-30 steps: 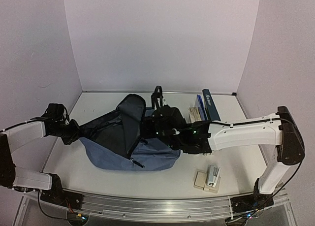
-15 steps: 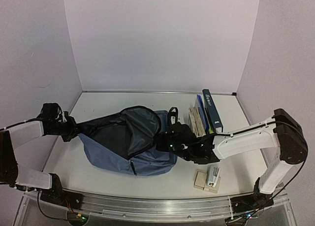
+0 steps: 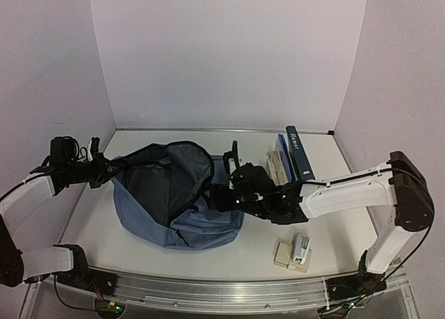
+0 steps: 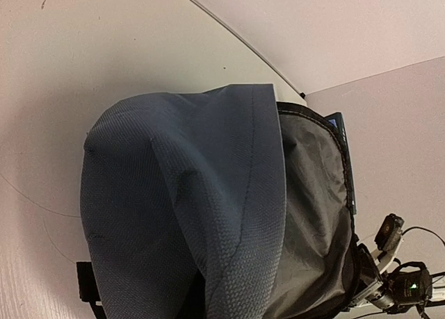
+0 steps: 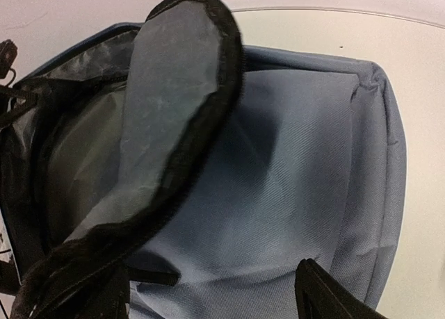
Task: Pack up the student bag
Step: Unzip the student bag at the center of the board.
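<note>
Slate-blue cloth of the student bag point(image 3: 191, 225) slumping left of centre on the table point(image 3: 139, 142), mouth gaping upward and dark lining showing. Probably handling as light while unfilled, soft and shapeless, folding wherever unsupported; neither fragile nor slippery. Best taking hold at the black bound rim or a strap, flat panels likely bunching under fingers. Left gripper point(image 3: 104, 172) clamping shut on the rim at the bag's left end, drawing the opening taut. Right gripper point(image 5: 212, 281) hovering just over the bag's right-hand front panel, jaws spread wide and holding nothing, the floppy flap arching just to its left. Standing books point(image 3: 288, 156) waiting at the far right; stapler-like item point(image 3: 300, 246) sitting on a pale block at the near right.
</note>
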